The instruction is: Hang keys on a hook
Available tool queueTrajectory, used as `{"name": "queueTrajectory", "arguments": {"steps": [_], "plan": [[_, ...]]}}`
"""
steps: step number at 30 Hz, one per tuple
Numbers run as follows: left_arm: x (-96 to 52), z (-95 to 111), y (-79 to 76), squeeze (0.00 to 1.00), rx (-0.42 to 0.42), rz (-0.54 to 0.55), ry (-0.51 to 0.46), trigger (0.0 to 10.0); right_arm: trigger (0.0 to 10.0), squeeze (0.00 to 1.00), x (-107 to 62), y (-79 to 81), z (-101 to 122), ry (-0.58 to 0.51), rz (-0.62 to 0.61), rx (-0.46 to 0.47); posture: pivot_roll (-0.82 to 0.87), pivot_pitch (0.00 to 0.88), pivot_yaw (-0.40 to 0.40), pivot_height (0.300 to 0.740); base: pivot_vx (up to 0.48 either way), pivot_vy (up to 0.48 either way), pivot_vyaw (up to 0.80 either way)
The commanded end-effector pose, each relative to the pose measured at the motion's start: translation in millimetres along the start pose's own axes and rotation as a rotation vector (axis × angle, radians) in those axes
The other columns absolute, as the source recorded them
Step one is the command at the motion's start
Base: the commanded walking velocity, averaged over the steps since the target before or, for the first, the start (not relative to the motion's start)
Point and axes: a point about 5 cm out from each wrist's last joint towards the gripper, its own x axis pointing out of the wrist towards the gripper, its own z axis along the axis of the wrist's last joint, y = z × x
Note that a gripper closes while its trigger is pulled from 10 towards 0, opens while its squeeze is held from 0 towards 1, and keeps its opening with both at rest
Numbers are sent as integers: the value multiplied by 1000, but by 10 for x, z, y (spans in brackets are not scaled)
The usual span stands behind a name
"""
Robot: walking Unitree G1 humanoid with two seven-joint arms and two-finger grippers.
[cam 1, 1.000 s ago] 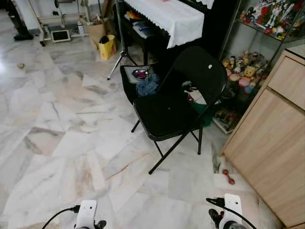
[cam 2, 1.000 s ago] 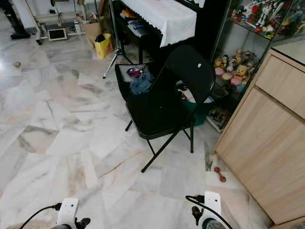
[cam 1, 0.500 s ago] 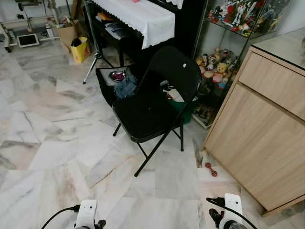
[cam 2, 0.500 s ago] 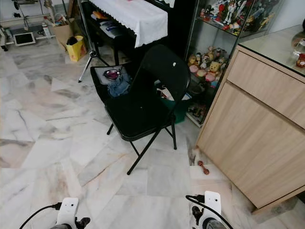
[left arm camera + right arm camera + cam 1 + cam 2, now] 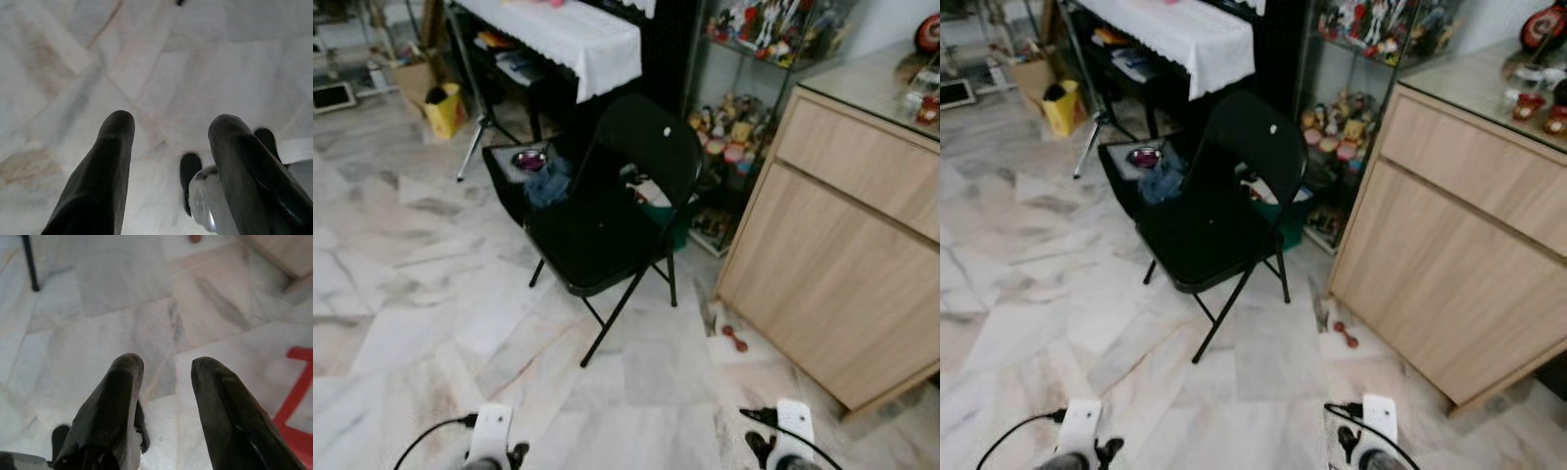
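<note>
Both end effectors, left (image 5: 168, 147) and right (image 5: 164, 382), hang open and empty above the marble floor (image 5: 431, 294). Keys would likely be light, stiff and slippery; gripping the ring seems safest.

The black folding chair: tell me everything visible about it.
The folding chair is all black, with a thin tubular frame that looks like metal, crossed legs, a flat seat and a rounded backrest bearing a small white spot. It stands upright and unfolded on the marble floor, seat bare, between a low black box and a wooden cabinet.
</note>
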Motion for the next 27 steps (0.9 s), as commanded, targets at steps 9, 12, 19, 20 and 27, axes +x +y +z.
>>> {"name": "queueTrajectory", "arguments": {"steps": [9,12,19,20,27], "plan": [[-7,-49,-2,0,24,0,21,10000,10000,0,-7,-25,-30,11,-10,3,89,56,-38,740,0,0,-744],[-6,-43,-11,0,31,-6,18,10000,10000,0,-9,-35,-34,12,-16,7,90,58,-36,740,0,0,-744],[-4,-33,-8,0,47,-6,16,10000,10000,0,-7,-24,-33,11,-18,13,95,62,-28,740,0,0,-744],[-4,-33,-8,0,47,-6,16,10000,10000,0,-7,-24,-33,11,-18,13,95,62,-28,740,0,0,-744],[-10,-41,34,0,58,-1,18,10000,10000,0,-2,13,-47,13,-11,28,105,62,-11,740,0,0,-744]]}}
